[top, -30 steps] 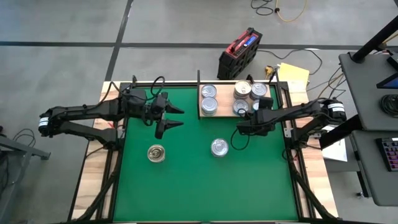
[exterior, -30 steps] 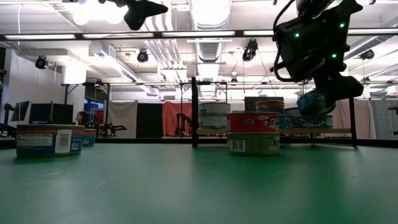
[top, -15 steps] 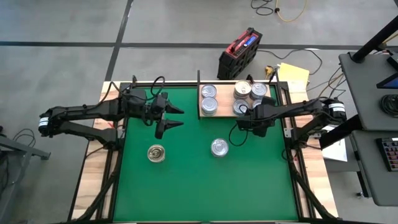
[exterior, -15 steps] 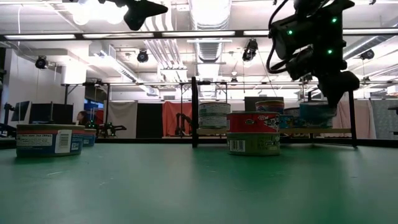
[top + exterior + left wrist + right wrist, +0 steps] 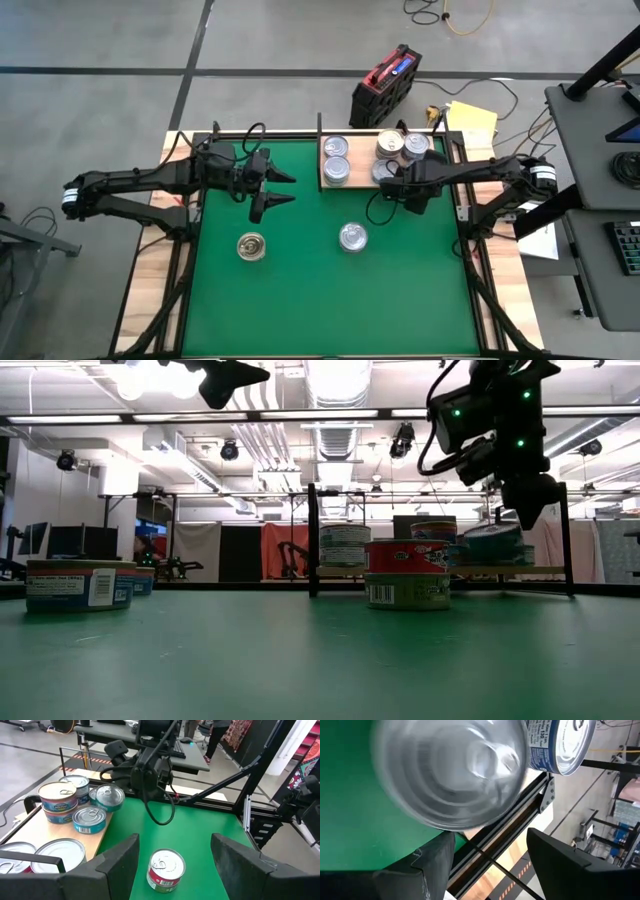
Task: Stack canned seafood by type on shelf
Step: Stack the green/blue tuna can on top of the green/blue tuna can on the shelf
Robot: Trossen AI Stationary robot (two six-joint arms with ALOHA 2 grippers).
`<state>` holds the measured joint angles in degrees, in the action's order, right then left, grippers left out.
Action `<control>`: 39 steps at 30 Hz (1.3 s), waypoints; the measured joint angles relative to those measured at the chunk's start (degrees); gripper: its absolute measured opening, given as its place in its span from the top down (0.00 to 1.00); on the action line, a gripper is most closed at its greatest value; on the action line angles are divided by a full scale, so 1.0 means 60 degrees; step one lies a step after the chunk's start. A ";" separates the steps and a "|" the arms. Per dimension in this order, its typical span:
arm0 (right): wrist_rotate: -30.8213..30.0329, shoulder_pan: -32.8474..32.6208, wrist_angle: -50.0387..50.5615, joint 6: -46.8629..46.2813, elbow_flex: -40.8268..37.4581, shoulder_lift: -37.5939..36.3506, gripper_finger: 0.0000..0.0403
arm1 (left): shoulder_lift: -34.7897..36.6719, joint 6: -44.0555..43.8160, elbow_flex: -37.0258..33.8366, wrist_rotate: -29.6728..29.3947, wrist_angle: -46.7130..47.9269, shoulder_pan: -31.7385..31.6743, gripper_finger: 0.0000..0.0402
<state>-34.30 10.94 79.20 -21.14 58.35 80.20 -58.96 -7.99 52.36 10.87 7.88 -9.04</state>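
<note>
High: left pincer (image 5: 290,188) spread, idle above green mat (image 5: 300,290) on the worktop. Right pincer (image 5: 392,180) at near edge of pale flat wooden shelf board (image 5: 360,170). Two loose tins on the mat: gold-lidded round tin (image 5: 251,246), silver-lidded red-sided tin (image 5: 353,237). Low: right pincer is open and empty near a silver-lidded blue-sided round tin (image 5: 490,542), slightly tilted beside the shelf stacks. Black upright posts (image 5: 313,540) flank the shelf, so little room sideways. Left wrist: tilted tin sits close to the neighbouring stacks. Right wrist: tin fills the view. Judgement: rigid, light, slick metal; grip across the side wall, level it before release.
</note>
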 joint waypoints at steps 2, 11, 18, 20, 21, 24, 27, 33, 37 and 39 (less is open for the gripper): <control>-0.0011 0.0045 -0.0004 -0.0006 0.0000 0.0000 0.41 | 0.0000 0.0000 0.0000 0.0000 0.0016 0.0000 0.43; 0.0051 0.0040 -0.0046 -0.0209 0.0000 -0.0086 0.41 | -0.0004 0.0000 0.0000 0.0000 0.0084 0.0000 0.43; 0.1716 -0.0376 -0.0578 -0.0877 0.0058 -0.0996 0.41 | -0.0004 -0.0033 0.0000 0.0000 0.0130 0.0000 0.43; 0.2414 -0.0640 -0.1085 -0.0876 0.0039 -0.1381 0.41 | -0.0004 -0.0033 0.0000 0.0001 0.0163 0.0000 0.43; 0.2668 -0.0797 -0.1333 -0.0857 0.0018 -0.1585 0.41 | -0.0004 -0.0033 0.0000 0.0003 0.0188 0.0000 0.43; 0.3155 -0.1345 -0.2024 -0.0807 -0.0067 -0.2170 0.41 | -0.0004 -0.0033 0.0000 0.0008 0.0208 0.0000 0.43; 0.3217 -0.1879 -0.2916 -0.0922 -0.0245 -0.2658 0.44 | -0.0004 -0.0022 0.0000 0.0029 0.0215 0.0022 0.43; 0.3166 -0.2421 -0.5068 -0.1838 -0.1074 -0.3049 0.57 | -0.0004 -0.0005 -0.0071 0.0029 0.0209 0.0227 0.43; 0.2388 -0.2620 -0.5552 -0.2957 -0.1752 -0.2903 0.75 | -0.0004 0.0000 -0.0196 0.0025 0.0150 0.0419 0.43; 0.2114 -0.2699 -0.5537 -0.3585 -0.2099 -0.2707 0.85 | -0.0004 -0.0003 -0.0299 0.0022 -0.0008 0.0527 0.43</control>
<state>-21.62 -5.26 45.98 -42.64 45.75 63.97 -58.98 -8.01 50.56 11.00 7.83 -5.88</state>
